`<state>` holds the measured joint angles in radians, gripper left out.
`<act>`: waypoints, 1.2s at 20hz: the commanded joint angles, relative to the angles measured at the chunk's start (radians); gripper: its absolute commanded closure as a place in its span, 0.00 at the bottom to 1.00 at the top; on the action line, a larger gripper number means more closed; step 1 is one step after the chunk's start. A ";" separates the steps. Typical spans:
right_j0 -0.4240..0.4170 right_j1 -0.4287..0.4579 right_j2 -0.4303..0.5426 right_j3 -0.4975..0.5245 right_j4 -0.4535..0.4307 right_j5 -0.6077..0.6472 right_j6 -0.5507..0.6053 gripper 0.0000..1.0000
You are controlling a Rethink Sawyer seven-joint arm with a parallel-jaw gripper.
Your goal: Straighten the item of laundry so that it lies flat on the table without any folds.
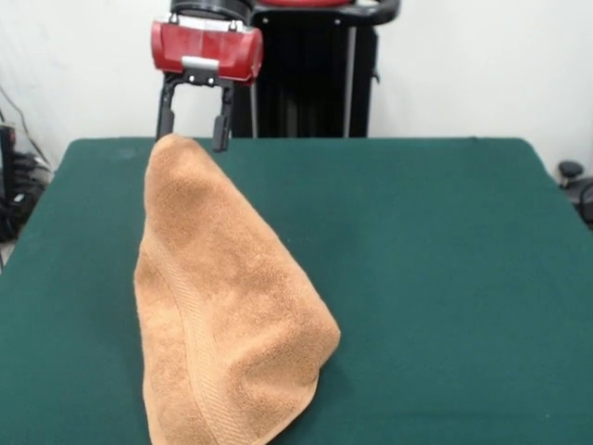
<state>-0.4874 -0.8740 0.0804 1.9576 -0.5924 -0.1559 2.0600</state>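
— Jaws first: on our gripper (194, 139) the two black fingers (222, 125) stand parted, and nothing is clamped between them. The peak of the towel (222, 315) sits in the gap near their tips, close to one finger, though we cannot tell whether cloth touches it.

— So where is the towel relative to the jaws?

— Directly beneath them. It rises to a point at the fingertips and falls away below in a cone that widens toward the camera, its lower part resting on the green table (445, 260). A woven band runs down one side of the drape. We see no label from here.

— Which step are we in, by our reading?

— We judge this a lift-and-spread step: the cloth is peaked by one corner and nowhere near flat. With the jaws apart, the corner is not clamped, but whether it still hangs from the tip of the left-hand finger we cannot tell.

— And the next move?

— If unheld, the peak will slump into a heap, so we would want a firm pinch on that corner, then a low drag away from the bulk beneath the jaws, letting the weight on the felt pull the folds out.
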 commanded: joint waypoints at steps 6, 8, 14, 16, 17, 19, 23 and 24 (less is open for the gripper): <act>-0.017 0.099 0.181 0.068 -0.066 0.061 0.043 0.00; -0.023 0.100 0.191 0.067 -0.070 0.065 0.041 0.00; -0.074 0.076 0.273 0.086 -0.058 0.135 0.022 0.00; -0.088 0.067 0.305 0.092 -0.041 0.169 0.012 0.00; -0.070 0.053 0.292 0.095 -0.032 0.166 0.021 0.00; -0.021 0.022 0.255 0.107 -0.002 0.170 0.049 0.00; 0.047 -0.004 0.241 0.106 0.056 0.210 0.086 0.00; 0.079 -0.011 0.220 0.101 0.072 0.216 0.100 0.00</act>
<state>-0.5229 -0.8487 0.2069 1.9790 -0.5943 -0.0821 2.0600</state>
